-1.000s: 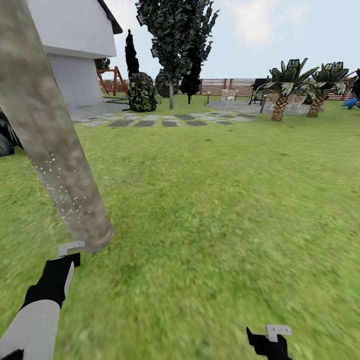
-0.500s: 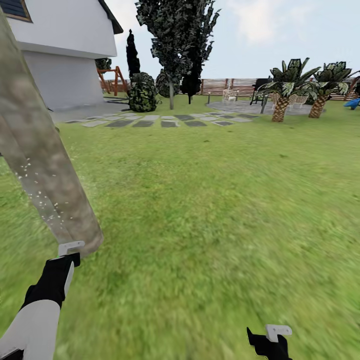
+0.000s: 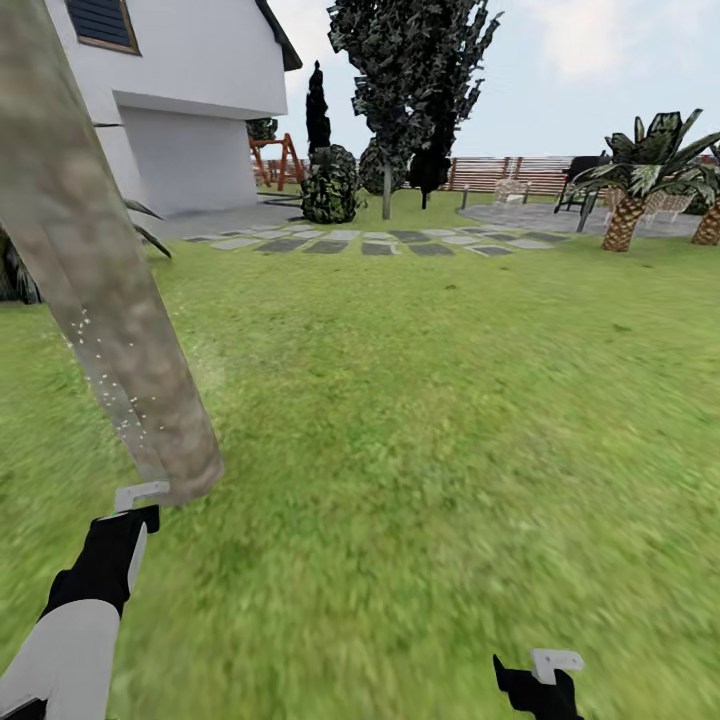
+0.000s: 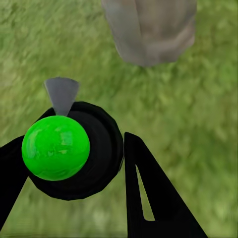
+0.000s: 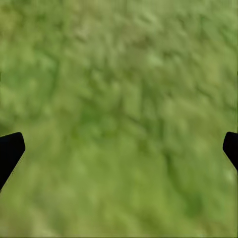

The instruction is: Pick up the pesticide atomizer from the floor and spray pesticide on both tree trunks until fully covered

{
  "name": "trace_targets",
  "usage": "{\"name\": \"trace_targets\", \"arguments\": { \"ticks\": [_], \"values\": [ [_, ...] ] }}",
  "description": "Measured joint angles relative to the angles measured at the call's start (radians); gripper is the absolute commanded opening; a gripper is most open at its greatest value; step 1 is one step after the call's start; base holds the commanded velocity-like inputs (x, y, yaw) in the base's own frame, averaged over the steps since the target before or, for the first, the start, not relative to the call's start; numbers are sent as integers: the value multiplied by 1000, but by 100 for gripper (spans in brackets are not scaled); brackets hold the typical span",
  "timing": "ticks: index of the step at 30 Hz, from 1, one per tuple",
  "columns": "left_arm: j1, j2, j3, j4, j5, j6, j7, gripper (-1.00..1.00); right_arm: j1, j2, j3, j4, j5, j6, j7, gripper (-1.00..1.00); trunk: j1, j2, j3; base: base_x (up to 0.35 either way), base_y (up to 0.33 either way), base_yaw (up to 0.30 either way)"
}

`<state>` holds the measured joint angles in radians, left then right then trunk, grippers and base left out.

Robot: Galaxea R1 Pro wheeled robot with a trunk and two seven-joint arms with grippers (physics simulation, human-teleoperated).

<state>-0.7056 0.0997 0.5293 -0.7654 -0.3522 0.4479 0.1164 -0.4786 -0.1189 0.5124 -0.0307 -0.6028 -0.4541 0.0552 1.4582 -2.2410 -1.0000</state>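
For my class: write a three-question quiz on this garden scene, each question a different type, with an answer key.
1. True or false: the left gripper is shut on the atomizer, which has a green ball on top.
2. Multiple choice: what lies under the right gripper? A) stepping stones B) grass C) paving
3. Fill in: white specks of spray dot the ____ just ahead of the left gripper.

Key: 1 true; 2 B; 3 trunk.
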Motion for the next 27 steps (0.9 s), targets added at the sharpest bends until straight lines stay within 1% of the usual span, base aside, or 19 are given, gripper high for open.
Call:
{"name": "trace_targets", "arguments": {
  "ticks": [6,20,23,27],
  "values": [
    [0,0,0,0,0,0,0,-100,0,0,0,0,0,0,0,100,0,0,0,196,-232,243],
    [0,0,0,-1,0,0,0,-100,0,0,0,0,0,0,0,100,0,0,0,197,-231,9],
    [0,1,1,-1,-1,0,0,-100,0,1,0,0,0,0,0,100,0,0,0,204,-228,104],
    [0,2,1,-2,0,0,0,-100,0,1,0,0,0,0,0,100,0,0,0,208,-226,238]
  ]
}}
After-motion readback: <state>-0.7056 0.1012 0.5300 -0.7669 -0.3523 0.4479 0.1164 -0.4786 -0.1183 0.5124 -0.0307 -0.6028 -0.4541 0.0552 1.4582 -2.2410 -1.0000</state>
